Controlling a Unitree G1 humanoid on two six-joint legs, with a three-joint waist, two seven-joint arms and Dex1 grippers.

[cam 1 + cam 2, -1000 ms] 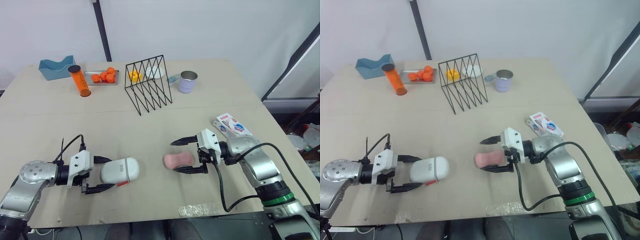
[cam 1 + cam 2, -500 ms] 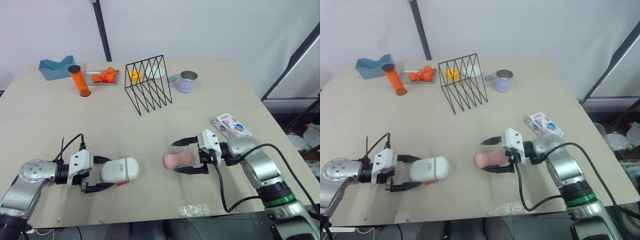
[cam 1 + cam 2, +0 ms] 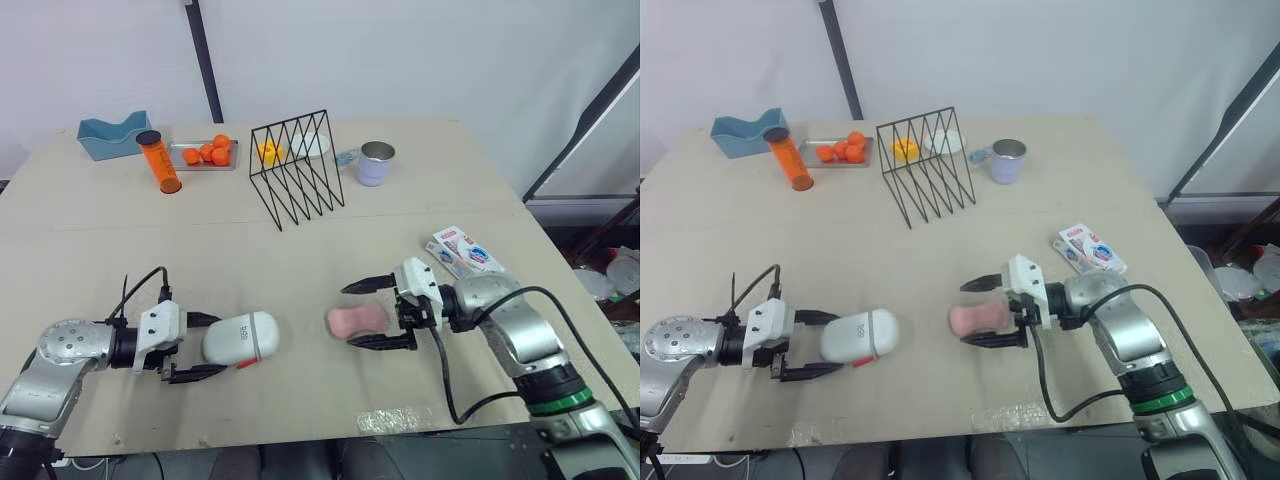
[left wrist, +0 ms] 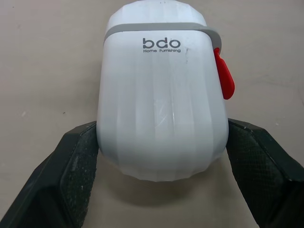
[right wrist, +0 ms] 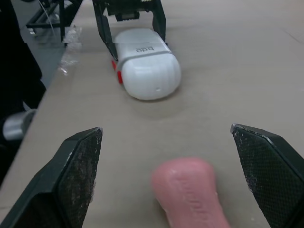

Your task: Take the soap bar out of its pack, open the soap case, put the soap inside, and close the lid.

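Observation:
The white soap case (image 3: 241, 339), lid down and with a red latch, lies on the table at the front left. My left gripper (image 3: 219, 346) is shut on it, and in the left wrist view both fingers (image 4: 76, 161) press against the sides of the soap case (image 4: 161, 95). The bare pink soap bar (image 3: 357, 320) lies at the front centre-right. My right gripper (image 3: 348, 315) is open around it, one finger on each side and neither touching. The right wrist view shows the soap bar (image 5: 190, 194) between the spread fingers. The soap pack (image 3: 464, 250) lies by the table's right edge.
A black wire rack (image 3: 296, 168) stands at the back centre, with a metal cup (image 3: 376, 163) to its right. An orange tube (image 3: 160, 162), a tray of oranges (image 3: 205, 153) and a blue holder (image 3: 113, 135) sit at the back left. A strip of clear tape (image 3: 400, 420) lies at the front edge.
My left gripper's fingers have narrowed slightly onto the soap case. The right gripper and the soap bar have stayed nearly still.

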